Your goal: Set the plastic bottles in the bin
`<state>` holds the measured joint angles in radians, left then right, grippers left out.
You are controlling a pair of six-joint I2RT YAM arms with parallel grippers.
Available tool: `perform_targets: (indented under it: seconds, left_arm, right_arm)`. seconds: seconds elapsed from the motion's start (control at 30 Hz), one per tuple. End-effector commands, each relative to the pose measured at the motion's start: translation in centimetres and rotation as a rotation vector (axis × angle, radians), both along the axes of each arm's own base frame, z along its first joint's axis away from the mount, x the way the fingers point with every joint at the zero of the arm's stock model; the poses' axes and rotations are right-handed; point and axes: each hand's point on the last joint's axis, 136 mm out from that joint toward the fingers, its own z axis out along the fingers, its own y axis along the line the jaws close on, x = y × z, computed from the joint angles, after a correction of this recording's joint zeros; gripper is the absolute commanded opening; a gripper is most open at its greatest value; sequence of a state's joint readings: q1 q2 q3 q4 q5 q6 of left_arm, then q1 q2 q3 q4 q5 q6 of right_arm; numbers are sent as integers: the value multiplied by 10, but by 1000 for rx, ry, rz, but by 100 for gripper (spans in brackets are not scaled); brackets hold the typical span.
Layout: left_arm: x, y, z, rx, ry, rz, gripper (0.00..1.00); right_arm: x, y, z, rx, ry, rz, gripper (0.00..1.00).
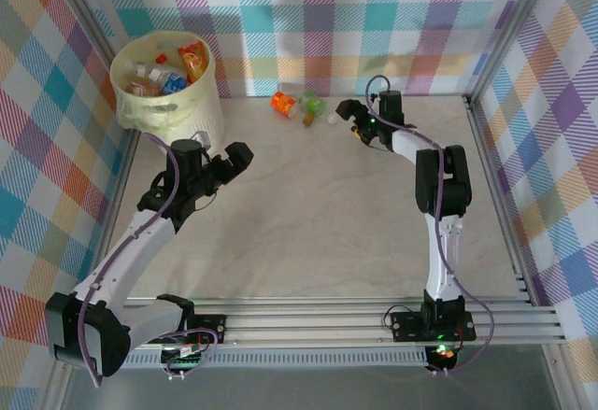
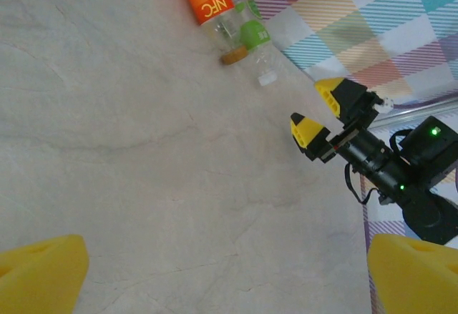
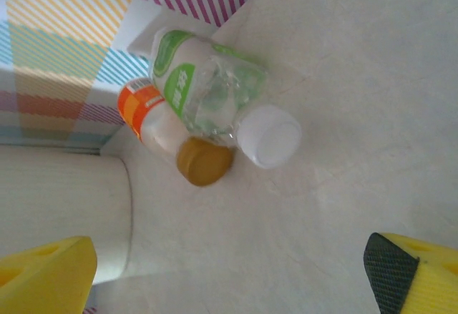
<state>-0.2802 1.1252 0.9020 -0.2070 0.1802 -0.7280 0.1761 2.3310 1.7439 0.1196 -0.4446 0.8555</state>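
The bench (image 1: 318, 205) is mostly bare. In its far left corner stands the bin (image 1: 182, 116), with several bottles (image 1: 163, 78) already inside. The left arm (image 1: 154, 219) hangs over the bench just beside the bin; the left jaws are spread wide and hold nothing. The right arm (image 1: 439, 176) reaches to the far edge, and the right jaws are also wide and empty, aimed at the two bottles left out.

These lie near the back wall (image 1: 374, 27): an orange-labelled bottle (image 3: 147, 117) and a crushed green-labelled bottle (image 3: 207, 85), touching each other, the green one beside the orange one. Their caps, a brown cap (image 3: 204, 160) and a white cap (image 3: 268, 136), point toward the right jaws.

The risk lies in that contact. Closing on one bottle would likely nudge the other, which is round and light and could roll along the wall or out of reach. The crushed green bottle looks soft and slick, so a pinch may squeeze it out. Taking it by the cap alone gives little hold. The wall close behind also leaves little room to go deeper.
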Motion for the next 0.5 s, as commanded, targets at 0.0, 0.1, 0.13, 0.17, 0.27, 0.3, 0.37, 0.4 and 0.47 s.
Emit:
perform_targets:
  seconds: [0.0, 0.1, 0.13, 0.17, 0.27, 0.3, 0.37, 0.4, 0.47]
  left_arm:
    - [4, -3, -6, -13, 0, 10, 100]
    - [5, -2, -11, -11, 16, 19, 100]
    - [6, -2, -12, -14, 16, 23, 100]
    - [7, -2, -12, -19, 16, 29, 100]
    - [9, 0, -13, -26, 11, 44, 100]
    - [9, 0, -13, -28, 12, 49, 100]
    - [8, 0, -13, -23, 13, 47, 100]
    - [8, 0, -14, -18, 15, 46, 100]
    - [7, 2, -17, -6, 26, 50, 100]
  right_arm:
    - [10, 11, -2, 89, 102, -10, 94]
    - [22, 15, -17, 113, 149, -24, 90]
    - [26, 17, -20, 121, 151, -22, 88]
    - [29, 19, -22, 126, 148, -19, 87]
    - [37, 21, -25, 130, 138, -23, 86]
    - [39, 21, -25, 133, 132, -24, 86]
    - [42, 27, -22, 151, 110, -6, 86]
    - [43, 28, -21, 158, 106, 1, 86]
    - [44, 33, -23, 164, 106, 13, 85]
